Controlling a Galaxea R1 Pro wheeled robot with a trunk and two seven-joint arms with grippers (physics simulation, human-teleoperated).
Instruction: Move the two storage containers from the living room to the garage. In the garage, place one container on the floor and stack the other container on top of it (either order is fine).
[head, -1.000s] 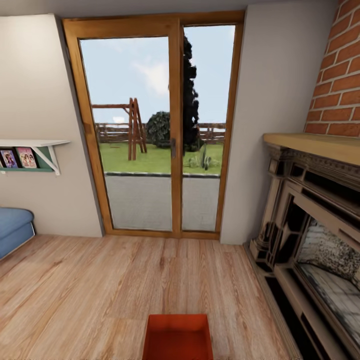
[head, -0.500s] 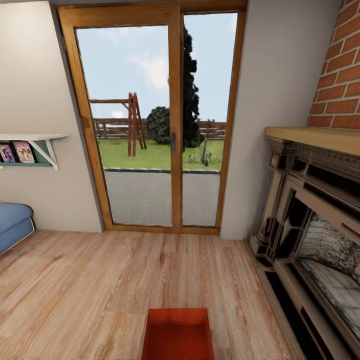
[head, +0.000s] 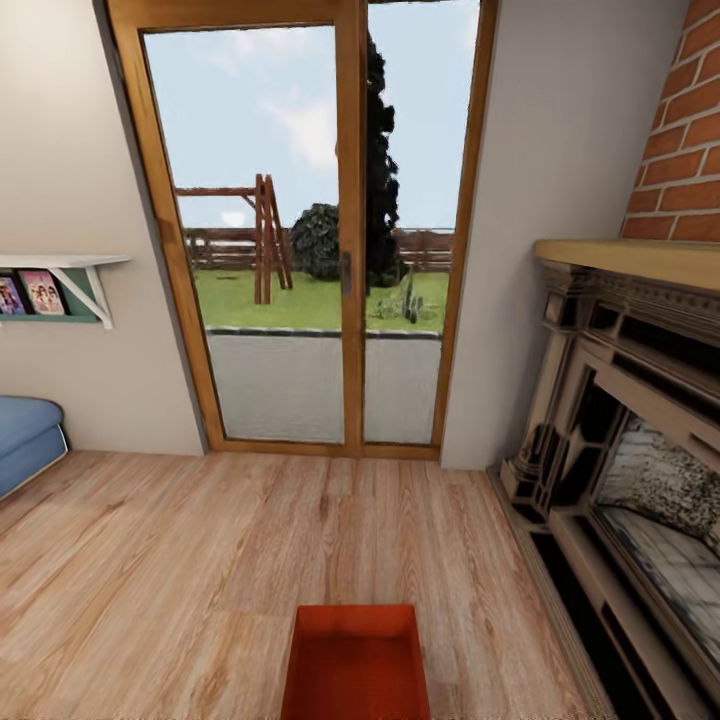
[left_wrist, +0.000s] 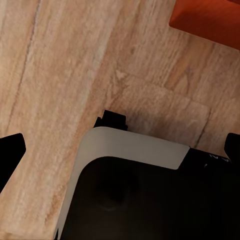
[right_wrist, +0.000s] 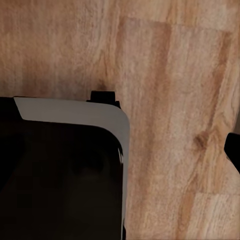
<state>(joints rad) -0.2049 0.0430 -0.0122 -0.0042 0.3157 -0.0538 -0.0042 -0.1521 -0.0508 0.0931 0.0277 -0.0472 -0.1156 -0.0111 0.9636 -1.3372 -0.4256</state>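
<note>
A living room seen from the robot's head. Light wood-plank flooring runs from the near edge of the view to the far wall. On that floor, at the near edge and roughly centred, sits one red-orange storage container, open at the top, its long side running away from the viewer; its near end is cut off by the frame. It touches nothing but the floor.

Straight ahead stand wood-framed glass doors with a dark handle at the middle post. Through the glass are a paved strip, grass, a wooden swing frame, a fence and dark trees under a pale sky. Along the right side runs a dark ornate fireplace mantel with a light wooden top, and above it a red brick chimney. At the left wall hangs a white shelf with small pictures, and below it shows the corner of a blue cushioned seat.

Both wrist cameras look down at the planks past the robot's dark, grey-edged body. In the left wrist view a corner of the storage container lies on the floor beyond that body. Only dark slivers show at the frame edges, so I cannot tell how either tool is set.
</note>
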